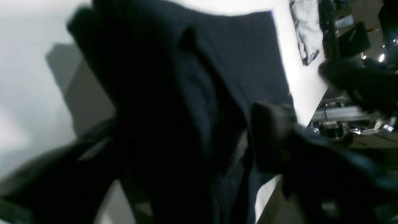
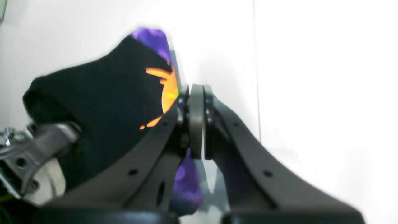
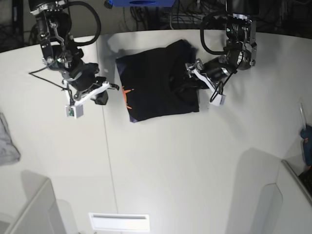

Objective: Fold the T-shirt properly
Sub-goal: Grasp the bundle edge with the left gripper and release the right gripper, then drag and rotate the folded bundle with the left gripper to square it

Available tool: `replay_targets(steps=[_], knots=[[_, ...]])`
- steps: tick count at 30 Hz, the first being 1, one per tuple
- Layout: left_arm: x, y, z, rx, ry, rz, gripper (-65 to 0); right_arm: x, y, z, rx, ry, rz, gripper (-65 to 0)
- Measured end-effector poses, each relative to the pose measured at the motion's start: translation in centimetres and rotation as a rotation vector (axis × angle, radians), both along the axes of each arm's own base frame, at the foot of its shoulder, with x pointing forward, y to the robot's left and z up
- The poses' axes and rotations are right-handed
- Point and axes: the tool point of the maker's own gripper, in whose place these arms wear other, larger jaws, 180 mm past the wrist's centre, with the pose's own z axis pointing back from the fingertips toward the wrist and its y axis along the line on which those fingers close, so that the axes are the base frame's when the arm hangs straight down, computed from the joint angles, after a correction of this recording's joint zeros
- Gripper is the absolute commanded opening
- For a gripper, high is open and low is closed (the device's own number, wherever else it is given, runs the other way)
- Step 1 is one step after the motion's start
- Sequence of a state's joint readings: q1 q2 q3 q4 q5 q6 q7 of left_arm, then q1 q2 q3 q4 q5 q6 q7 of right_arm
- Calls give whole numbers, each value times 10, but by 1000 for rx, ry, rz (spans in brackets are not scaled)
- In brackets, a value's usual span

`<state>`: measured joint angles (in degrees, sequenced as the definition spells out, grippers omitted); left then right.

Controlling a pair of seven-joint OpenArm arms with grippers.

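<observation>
The black T-shirt point(image 3: 153, 87) lies folded into a rough rectangle at the far middle of the white table point(image 3: 170, 161), with an orange mark at its left edge. My left gripper point(image 3: 187, 74) sits over the shirt's right side. In the blurred left wrist view its fingers point(image 1: 269, 137) stand wide apart with a raised bunch of T-shirt point(image 1: 236, 46) cloth between them, and a small gap shows beside one finger. My right gripper point(image 3: 111, 87) hovers just left of the shirt. Its pads point(image 2: 196, 93) are pressed together, with nothing visible between them. Behind them the T-shirt point(image 2: 102, 102) shows purple and orange.
A small grey cloth point(image 3: 7, 141) lies at the table's left edge and also appears as the grey cloth point(image 1: 306, 31) in the left wrist view. A blue tool point(image 3: 306, 134) sits at the right edge. Cables and a blue box point(image 3: 141, 2) stand behind the table.
</observation>
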<state>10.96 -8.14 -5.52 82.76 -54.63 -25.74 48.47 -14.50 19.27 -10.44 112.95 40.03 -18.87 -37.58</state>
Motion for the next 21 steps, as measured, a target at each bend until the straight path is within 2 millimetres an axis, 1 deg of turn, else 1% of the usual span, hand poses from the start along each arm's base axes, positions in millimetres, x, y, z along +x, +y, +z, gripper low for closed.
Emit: replay_targets(steps=[2,4,5,8,11,15,18,21], knots=[[-2,3,-7,55,11,-24,-499,-6,-6,-4,-14,-1,-3,-650],[-4,6,-13,102,15,-39,-624,-6,-12,-4,-33,-20,-16,-650],[-4,7,-13,111,14,-42,-650,-4,-13,-2,-35,-33,-20,-650],[-4,8,-13,131,6,-56,-650,-4,-12,-2,-31,-32,-18,-650],[-2,8,-13,167,-14,-91,-650,-8,-13,-5,-36,-22,-19,-650],[-2,8,-8,334,-81,-295,-650,-19,-13,-12,-35,9,-18,-650],[-3,5,-4,442,-140,-436,-650,-20,-13,-13,-34,11,-22,-650],[2,5,-3,534,-187,-549,-650,-27,-25,-18,-30,33,-78,-650]])
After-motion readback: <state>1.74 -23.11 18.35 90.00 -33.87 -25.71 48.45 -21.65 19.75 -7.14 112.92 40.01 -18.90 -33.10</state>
